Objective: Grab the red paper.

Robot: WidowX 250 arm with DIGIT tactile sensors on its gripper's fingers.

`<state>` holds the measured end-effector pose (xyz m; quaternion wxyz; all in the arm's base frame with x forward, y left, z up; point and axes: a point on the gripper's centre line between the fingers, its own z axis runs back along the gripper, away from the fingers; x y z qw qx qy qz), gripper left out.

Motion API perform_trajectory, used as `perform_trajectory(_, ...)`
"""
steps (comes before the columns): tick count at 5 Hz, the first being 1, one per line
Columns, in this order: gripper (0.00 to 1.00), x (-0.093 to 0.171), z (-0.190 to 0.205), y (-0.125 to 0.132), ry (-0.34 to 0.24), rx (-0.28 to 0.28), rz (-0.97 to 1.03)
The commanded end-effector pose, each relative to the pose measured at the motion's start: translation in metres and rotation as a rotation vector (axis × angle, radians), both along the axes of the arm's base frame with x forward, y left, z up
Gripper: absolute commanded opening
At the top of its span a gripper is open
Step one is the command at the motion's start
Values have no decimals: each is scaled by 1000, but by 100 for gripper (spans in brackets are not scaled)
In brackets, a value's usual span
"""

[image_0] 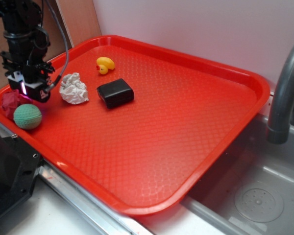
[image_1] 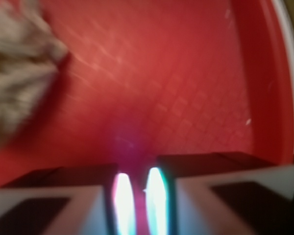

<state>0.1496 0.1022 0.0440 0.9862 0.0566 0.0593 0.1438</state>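
My black gripper (image_0: 33, 93) hangs low over the near-left corner of the big red plastic tray (image_0: 186, 137). In the wrist view my gripper (image_1: 137, 200) shows its two fingers (image_1: 122, 203) drawn close together, with only a narrow glowing slit between them and nothing caught there, so I read it as closed and empty. That view is blurred, so I can make out little else beyond the textured tray floor (image_1: 186, 98) and its raised rim on the right.

Just below and to the left of me in the exterior view lies the small dark red wad of wrinkly paper (image_0: 11, 102), tucked against the tray's left rim. I cannot tell whether I touch it; I seem to hang just beside and above it. Touching the wad on its near side is the green textured ball (image_0: 27, 116).

On the other side of me, near but apart, sits the white crumpled paper wad (image_0: 73, 89); in the wrist view a pale blurred mass, the same white paper (image_1: 19, 73), fills the upper left. Beyond it lies the black rounded rectangular block (image_0: 115, 92), and farther back the small yellow rubber duck (image_0: 105, 64). Off the tray's right edge stand a grey curved faucet (image_0: 284, 93) and a metal sink (image_0: 255, 196).
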Motion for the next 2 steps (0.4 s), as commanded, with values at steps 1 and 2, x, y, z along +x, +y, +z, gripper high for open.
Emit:
perform_trajectory(1, 100, 2, 64, 1, -158, 31, -10)
perform_trajectory(2, 100, -20, 48, 15, -107, 33, 60)
